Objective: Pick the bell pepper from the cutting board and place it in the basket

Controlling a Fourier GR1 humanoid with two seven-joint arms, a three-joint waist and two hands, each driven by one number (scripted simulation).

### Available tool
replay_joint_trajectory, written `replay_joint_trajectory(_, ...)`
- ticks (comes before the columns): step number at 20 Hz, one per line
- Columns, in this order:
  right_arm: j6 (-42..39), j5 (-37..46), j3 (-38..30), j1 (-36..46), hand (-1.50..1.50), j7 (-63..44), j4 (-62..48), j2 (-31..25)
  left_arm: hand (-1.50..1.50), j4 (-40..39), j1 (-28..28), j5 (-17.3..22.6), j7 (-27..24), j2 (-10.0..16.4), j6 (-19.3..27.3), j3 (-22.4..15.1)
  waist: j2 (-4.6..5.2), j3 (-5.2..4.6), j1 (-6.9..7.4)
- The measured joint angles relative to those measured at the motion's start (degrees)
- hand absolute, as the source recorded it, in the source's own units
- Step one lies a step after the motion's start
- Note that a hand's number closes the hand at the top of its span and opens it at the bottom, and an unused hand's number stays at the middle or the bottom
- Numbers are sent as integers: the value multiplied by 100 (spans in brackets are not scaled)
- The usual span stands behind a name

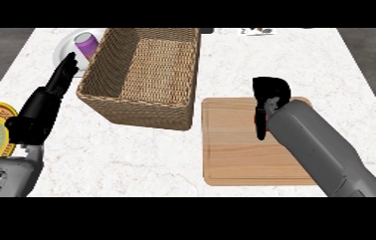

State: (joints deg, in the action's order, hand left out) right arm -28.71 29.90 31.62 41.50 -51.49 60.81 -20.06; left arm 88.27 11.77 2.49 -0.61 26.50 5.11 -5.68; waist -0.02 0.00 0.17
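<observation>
The wooden cutting board point(242, 154) lies at the lower right of the counter. My right hand point(269, 95) hangs over the board's far right corner, fingers and thumb curled downward. Only a small reddish patch of the bell pepper point(272, 104) shows inside that curl; the hand hides the rest. The woven basket point(110, 64) stands left of the board, beyond its far left corner, and nothing shows inside it. My left hand point(46, 104) rests open at the left edge, fingers up, beside the basket's left wall.
A white plate point(67, 44) with a purple object point(86, 46) sits behind the basket's left side. A yellow round thing point(6, 127) pokes in at the left edge. Small items point(257, 31) lie at the counter's far edge.
</observation>
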Motion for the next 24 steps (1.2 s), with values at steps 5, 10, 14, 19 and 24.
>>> replay_joint_trajectory(5,67,405,-202,-324,-150,88,30,192,0,-52,48,-79,19,-102,-189,199,0,-1,-4)
replay_joint_trajectory(10,82,742,-423,-534,-150,336,-114,195,0,-29,57,-232,36,-195,-291,335,2,-1,-5)
replay_joint_trajectory(14,49,1008,-608,-686,-150,281,-59,347,0,-111,59,-363,-48,-331,-386,427,2,0,-8)
replay_joint_trajectory(19,-12,1331,-842,-811,-150,340,-81,491,0,50,25,-471,116,-440,-532,549,1,0,0)
replay_joint_trajectory(24,299,1613,-1095,-794,150,683,-552,636,0,-130,142,-554,45,-539,-681,657,-8,-10,11)
